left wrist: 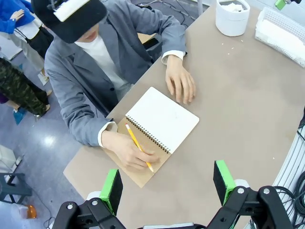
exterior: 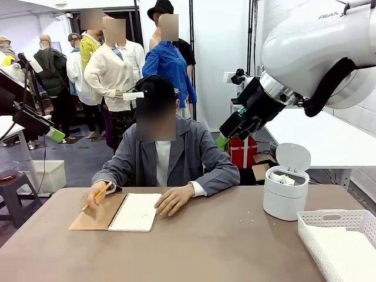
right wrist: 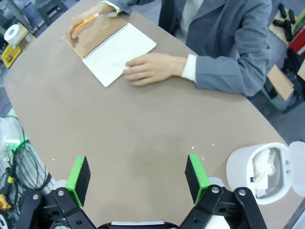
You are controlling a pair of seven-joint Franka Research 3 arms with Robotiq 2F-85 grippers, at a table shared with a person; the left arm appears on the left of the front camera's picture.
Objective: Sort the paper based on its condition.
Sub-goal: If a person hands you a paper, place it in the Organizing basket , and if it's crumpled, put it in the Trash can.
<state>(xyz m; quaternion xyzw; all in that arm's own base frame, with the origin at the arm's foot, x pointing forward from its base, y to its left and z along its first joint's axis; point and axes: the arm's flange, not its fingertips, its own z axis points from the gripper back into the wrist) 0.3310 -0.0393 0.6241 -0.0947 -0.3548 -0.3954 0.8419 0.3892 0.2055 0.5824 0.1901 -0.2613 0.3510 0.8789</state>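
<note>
The left gripper (left wrist: 167,183) and right gripper (right wrist: 138,179) are being held wide open and empty above the table (right wrist: 143,119), while balled paper (right wrist: 264,168) is being kept in the bin (right wrist: 238,164) beside the right gripper, perhaps flat sheets (exterior: 346,249) in the basket (exterior: 329,218), and more sorting is being awaited.

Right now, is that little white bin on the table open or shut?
Open: the lid of the white bin stands tipped up, and crumpled paper shows inside.
</note>
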